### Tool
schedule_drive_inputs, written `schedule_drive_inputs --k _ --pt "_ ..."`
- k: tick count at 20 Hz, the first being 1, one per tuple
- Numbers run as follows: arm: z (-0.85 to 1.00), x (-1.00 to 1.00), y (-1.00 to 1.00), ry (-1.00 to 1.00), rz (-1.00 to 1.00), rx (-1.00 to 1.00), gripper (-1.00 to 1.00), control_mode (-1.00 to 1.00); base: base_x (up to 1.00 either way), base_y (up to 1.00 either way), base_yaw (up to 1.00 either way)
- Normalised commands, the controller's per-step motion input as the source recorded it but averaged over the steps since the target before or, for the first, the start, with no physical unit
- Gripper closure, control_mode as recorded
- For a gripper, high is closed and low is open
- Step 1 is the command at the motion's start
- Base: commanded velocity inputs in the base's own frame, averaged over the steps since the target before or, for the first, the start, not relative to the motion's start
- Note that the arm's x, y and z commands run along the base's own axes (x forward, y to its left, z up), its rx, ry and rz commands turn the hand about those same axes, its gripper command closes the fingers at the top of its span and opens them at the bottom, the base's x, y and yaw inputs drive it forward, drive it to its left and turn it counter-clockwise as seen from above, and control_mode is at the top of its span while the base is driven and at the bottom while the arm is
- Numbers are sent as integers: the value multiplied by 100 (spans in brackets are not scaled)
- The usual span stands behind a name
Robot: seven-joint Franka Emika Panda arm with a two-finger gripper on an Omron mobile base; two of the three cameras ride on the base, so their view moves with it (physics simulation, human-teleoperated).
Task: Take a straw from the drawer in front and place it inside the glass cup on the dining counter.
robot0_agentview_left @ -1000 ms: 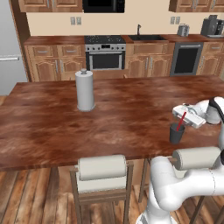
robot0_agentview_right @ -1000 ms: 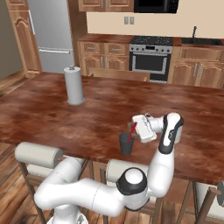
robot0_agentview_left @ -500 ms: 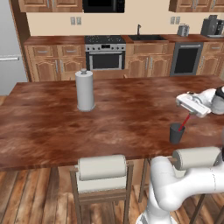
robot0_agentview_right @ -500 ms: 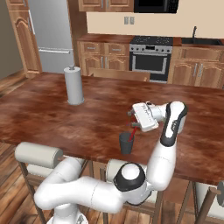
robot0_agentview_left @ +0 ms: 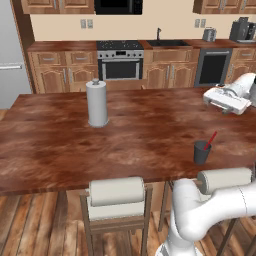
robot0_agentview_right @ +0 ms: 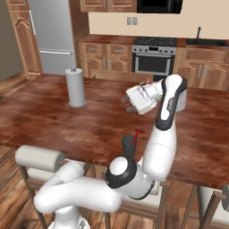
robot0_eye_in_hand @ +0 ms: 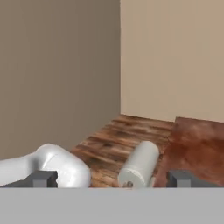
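Note:
The glass cup (robot0_agentview_left: 202, 152) (robot0_agentview_right: 129, 146) stands on the dining counter (robot0_agentview_left: 140, 135) (robot0_agentview_right: 80, 125) near its front edge. The red straw (robot0_agentview_left: 210, 140) (robot0_agentview_right: 135, 136) leans inside it, its top sticking out above the rim. My gripper (robot0_agentview_left: 210, 97) (robot0_agentview_right: 127, 101) (robot0_eye_in_hand: 111, 179) hovers well above the counter, higher than the cup and farther back, lying level and pointing left. Its fingertips (robot0_eye_in_hand: 42, 178) stand wide apart with nothing between them, so it is open. The drawer is out of view.
A tall paper towel roll (robot0_agentview_left: 97, 103) (robot0_agentview_right: 75, 87) stands on the counter's left part. Stools with roll-shaped cushions (robot0_agentview_left: 116, 192) (robot0_agentview_right: 38, 159) (robot0_eye_in_hand: 140, 165) line the near side. A stove (robot0_agentview_left: 120, 60) and cabinets run along the back wall.
The gripper rose from just above the cup and pulled back toward the far side. The straw stayed in the cup, which has not moved.

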Motion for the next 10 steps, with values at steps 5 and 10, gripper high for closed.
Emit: schedule_drive_inputs --k 5,10 --pt "79 -55 98 1 0 -57 -100 -100 0 0 0" --pt "70 -51 100 1 0 -60 -100 -100 0 0 0"
